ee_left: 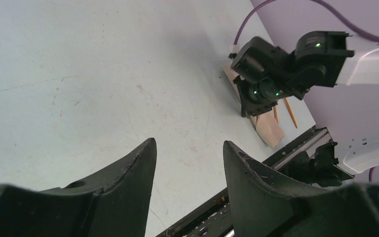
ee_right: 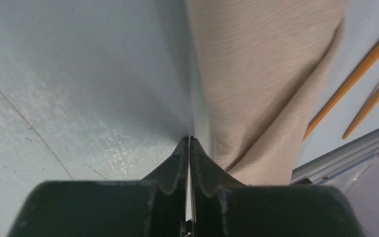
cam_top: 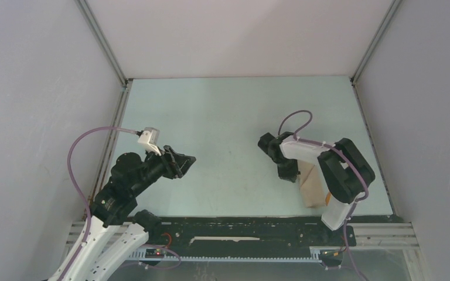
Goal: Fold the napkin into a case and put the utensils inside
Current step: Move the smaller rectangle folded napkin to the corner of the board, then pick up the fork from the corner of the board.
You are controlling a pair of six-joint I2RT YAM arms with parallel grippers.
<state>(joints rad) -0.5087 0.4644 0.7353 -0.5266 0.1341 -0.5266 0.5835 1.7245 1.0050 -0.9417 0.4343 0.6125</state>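
At left the left gripper (cam_top: 184, 163) hangs open and empty, while at front right the right gripper (ee_right: 190, 138), jaws pressed together, meets an edge of the folded napkin (ee_right: 261, 74), which looks like limp, light cloth best pinched at a corner, with the utensils (ee_right: 356, 79) just beside it.

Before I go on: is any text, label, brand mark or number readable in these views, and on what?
No readable text in any view.
The napkin: plain cloth, no label or print.
The utensils: plain orange sticks, unmarked.
The right arm's wrist housing: only green lights, no lettering.
The small boards on the near rail: too small to read anything.
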